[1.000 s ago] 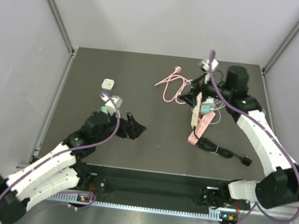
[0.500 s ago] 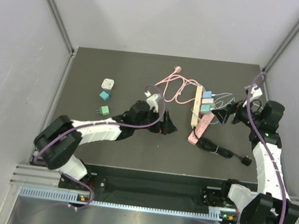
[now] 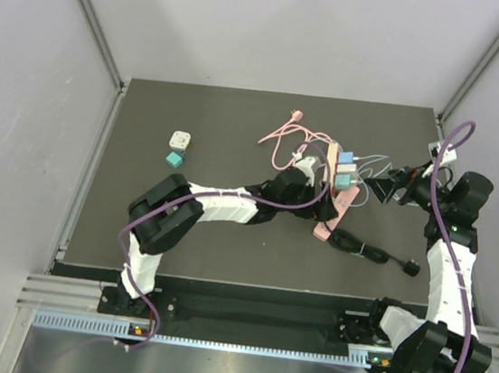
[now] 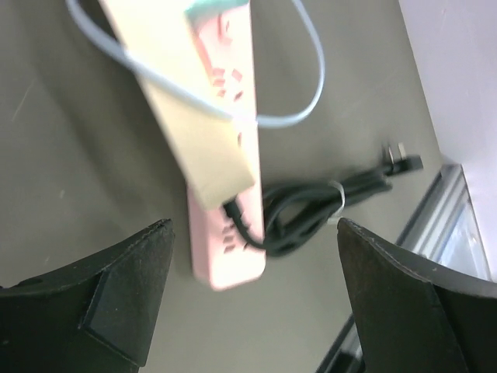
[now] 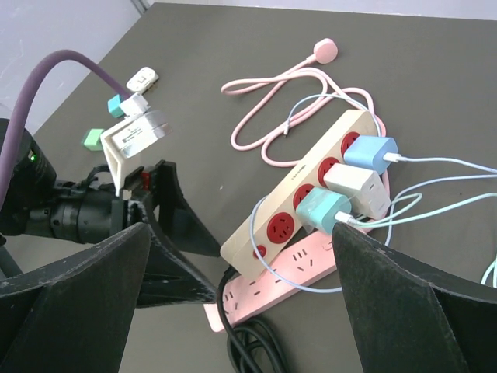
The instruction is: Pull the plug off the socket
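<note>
A dark table mat (image 3: 222, 110) is lying between pale grey walls (image 3: 278, 26), with a metal rail (image 3: 240, 340) running along its near edge. A pink cable (image 3: 283, 147) is trailing in loose loops across the far middle of the mat, its round end (image 5: 326, 48) pointing toward the back wall. Well to the left, a white cube adapter (image 3: 180, 140) is sitting just behind a teal cube (image 3: 174, 158); the right wrist view is also showing a green cube (image 5: 93, 138) near them. Toward the front right, a black cord (image 3: 365, 250) is lying bundled, its plug (image 3: 412, 268) resting loose on the mat.
</note>
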You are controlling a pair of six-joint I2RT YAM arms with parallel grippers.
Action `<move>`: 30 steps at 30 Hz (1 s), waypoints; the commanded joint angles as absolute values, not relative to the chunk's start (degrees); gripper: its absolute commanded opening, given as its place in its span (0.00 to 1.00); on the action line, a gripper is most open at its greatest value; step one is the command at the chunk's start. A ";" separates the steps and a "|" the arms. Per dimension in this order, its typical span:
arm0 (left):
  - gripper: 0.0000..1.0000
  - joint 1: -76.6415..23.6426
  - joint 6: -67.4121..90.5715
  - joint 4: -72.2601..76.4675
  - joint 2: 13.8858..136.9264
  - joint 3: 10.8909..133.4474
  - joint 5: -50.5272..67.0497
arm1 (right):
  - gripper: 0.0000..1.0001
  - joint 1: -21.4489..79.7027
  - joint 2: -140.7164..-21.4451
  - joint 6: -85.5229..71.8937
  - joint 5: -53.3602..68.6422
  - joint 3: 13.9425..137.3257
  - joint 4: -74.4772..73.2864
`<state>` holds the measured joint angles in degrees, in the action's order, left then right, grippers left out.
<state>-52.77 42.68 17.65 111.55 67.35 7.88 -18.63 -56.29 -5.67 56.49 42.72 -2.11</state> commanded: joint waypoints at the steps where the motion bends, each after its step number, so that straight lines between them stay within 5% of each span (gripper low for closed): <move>1: 0.90 -54.23 40.96 13.38 113.46 73.90 0.54 | 1.00 -20.21 -55.98 -6.76 58.80 42.71 0.88; 24: 0.80 -54.67 38.32 6.42 124.10 86.21 -9.57 | 1.00 -23.82 -55.90 -10.11 61.61 42.36 2.29; 30: 0.68 -54.67 37.88 5.72 126.38 89.38 -10.98 | 1.00 -24.43 -56.16 -10.37 61.87 42.28 2.28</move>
<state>-54.59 38.81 5.21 125.43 85.84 -8.78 -23.35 -56.31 -10.24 60.31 42.70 -0.82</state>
